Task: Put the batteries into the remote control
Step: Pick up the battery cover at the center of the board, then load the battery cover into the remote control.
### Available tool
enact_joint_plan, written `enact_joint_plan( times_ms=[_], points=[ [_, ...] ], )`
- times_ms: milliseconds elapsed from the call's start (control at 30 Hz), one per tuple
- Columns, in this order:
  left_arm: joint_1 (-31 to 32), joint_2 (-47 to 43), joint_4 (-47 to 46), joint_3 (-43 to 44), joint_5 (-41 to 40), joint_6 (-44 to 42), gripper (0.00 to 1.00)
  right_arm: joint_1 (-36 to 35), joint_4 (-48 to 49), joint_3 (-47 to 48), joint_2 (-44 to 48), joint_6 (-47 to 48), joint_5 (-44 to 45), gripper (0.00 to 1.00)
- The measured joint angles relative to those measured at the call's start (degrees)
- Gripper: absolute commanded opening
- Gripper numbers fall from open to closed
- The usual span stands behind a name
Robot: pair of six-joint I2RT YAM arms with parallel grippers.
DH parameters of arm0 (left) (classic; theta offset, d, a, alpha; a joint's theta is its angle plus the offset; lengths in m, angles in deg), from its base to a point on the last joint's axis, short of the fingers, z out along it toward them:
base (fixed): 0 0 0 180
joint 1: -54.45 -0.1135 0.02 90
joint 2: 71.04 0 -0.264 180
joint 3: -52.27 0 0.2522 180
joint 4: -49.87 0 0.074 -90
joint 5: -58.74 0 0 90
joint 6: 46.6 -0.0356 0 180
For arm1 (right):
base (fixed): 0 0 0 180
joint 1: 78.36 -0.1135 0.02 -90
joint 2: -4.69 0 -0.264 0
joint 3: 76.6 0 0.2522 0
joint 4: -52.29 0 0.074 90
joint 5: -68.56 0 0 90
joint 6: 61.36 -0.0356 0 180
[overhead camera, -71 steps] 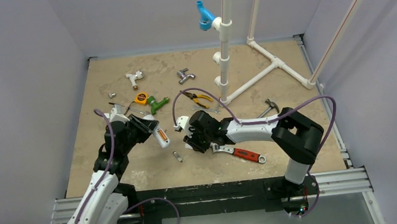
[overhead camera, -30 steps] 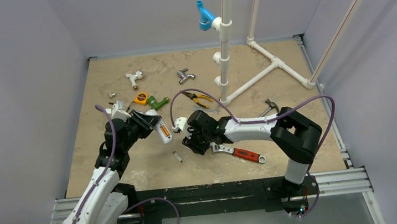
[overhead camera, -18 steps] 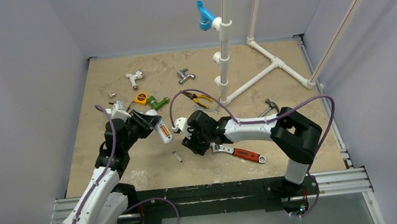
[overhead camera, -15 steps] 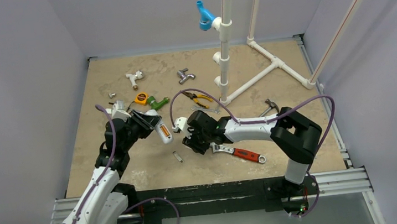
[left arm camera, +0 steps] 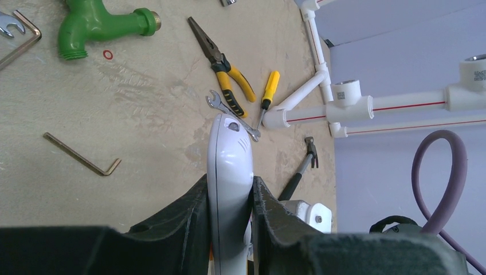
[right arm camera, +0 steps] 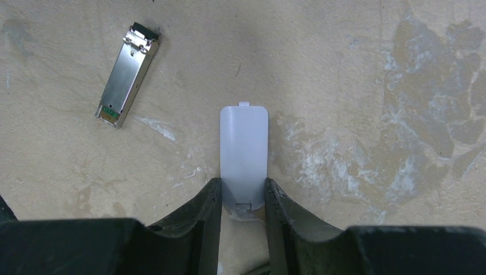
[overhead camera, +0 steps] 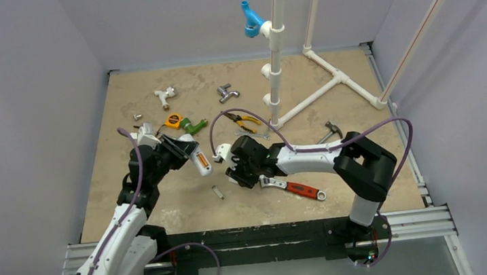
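Nearest the bases: small silver metal module [right arm camera: 127, 74] lies flat on the table [overhead camera: 166, 207], with the red-handled adjustable wrench [overhead camera: 295, 188] to its right, apart from it. Just past those, the right gripper [right arm camera: 243, 186] sits low over the table, fingers clamped on the near end of the white cover piece [right arm camera: 244, 134]. The cover sticks out forward with its tab end away from the wrist; the module is off to its left, not touching. Can't tell from the wrist view whether the cover rests on the table or hangs just above it. Left gripper [left arm camera: 230, 184] is clenched on the remote control [left arm camera: 229, 152], gripping it across its two long faces and holding it off the table, free end pointing toward the right gripper. The gap between the two is small, no contact in the top view. Orange battery [overhead camera: 198, 163] shows in the remote's upturned face; can't tell if it's one or two. Beyond the remote on the table: hex key [left arm camera: 80, 160], small spanner [left arm camera: 229, 112], yellow-handled pliers [overhead camera: 242, 120], yellow screwdriver [left arm camera: 268, 94], green tap [overhead camera: 192, 126], orange tape measure [overhead camera: 172, 121], and the hammer [overhead camera: 330, 130] off to the right. Further back are a white tap and a metal tap [overhead camera: 225, 93]. Farthest is the white PVC pipe frame [overhead camera: 330, 80], with a blue fitting [overhead camera: 252, 20] on its upright.
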Motion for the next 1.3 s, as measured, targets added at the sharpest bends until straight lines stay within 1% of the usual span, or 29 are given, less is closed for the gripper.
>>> enact_joint_plan(
  times_ms=[167,433,533,700,867,967,1067,1300],
  points=[
    [0.0,1.2,-2.3,-0.2,0.7,0.4,0.0,0.0,-1.2,-1.7,2.4,-1.0,0.0,0.2],
    [0.0,2.1,-10.6,-3.2,1.5,1.2,0.0,0.0,-1.7,-2.3,8.8,-3.0,0.0,0.2],
    [0.0,2.4,-16.5,-6.0,1.3,2.0,0.0,0.0,-2.4,-2.3,11.0,-4.4,0.9,0.2],
    [0.0,4.2,-26.6,-11.3,0.6,4.0,0.0,0.0,-5.5,-0.9,15.2,-8.2,4.9,0.2],
    [0.3,6.6,-34.7,-13.2,0.0,5.7,0.0,0.0,-7.9,3.3,18.9,-12.2,9.1,0.18],
    [1.9,7.3,-38.3,-13.3,-1.0,6.3,0.0,0.0,-9.6,7.5,19.1,-14.5,10.9,0.18],
    [4.8,8.4,-41.2,-13.3,-2.4,6.5,0.0,0.0,-11.8,10.8,19.1,-17.0,12.3,0.17],
    [10.6,12.5,-45.6,-13.3,-6.4,7.0,0.0,0.0,-15.6,14.7,18.3,-21.8,13.6,0.17]
  ],
)
